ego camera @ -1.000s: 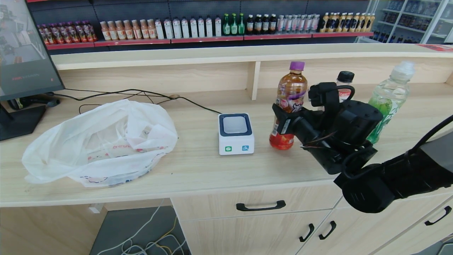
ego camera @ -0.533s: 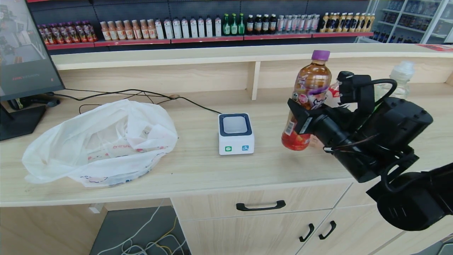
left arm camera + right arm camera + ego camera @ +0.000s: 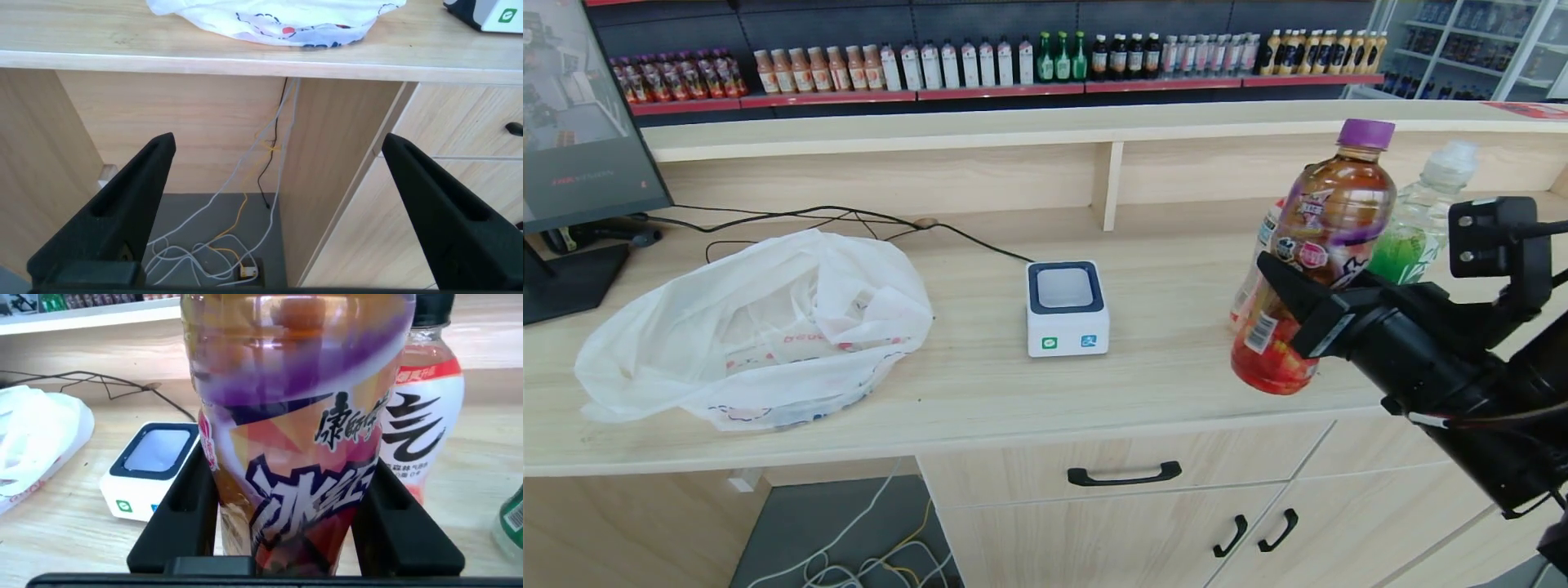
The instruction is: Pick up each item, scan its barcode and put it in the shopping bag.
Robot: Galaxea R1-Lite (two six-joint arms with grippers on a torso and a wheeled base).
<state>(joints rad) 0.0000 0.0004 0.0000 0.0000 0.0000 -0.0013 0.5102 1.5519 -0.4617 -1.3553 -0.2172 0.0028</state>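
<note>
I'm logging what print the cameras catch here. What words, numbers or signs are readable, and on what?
Purple-capped bottle: large label characters, a brand, left unquoted.
Its barcode: digits too small.
Scanner: green and blue icon squares, no words.
Shopping bag: red print, blurred.
Monitor: small red logo, left unquoted.
White bottle behind: black brand characters, left unquoted.

In the head view the tea bottle (image 3: 1331,212) hides most of the white-labelled bottle (image 3: 1264,237) behind it and the lower part of the green bottle (image 3: 1409,245). The right wrist view cuts off its cap and base.
</note>
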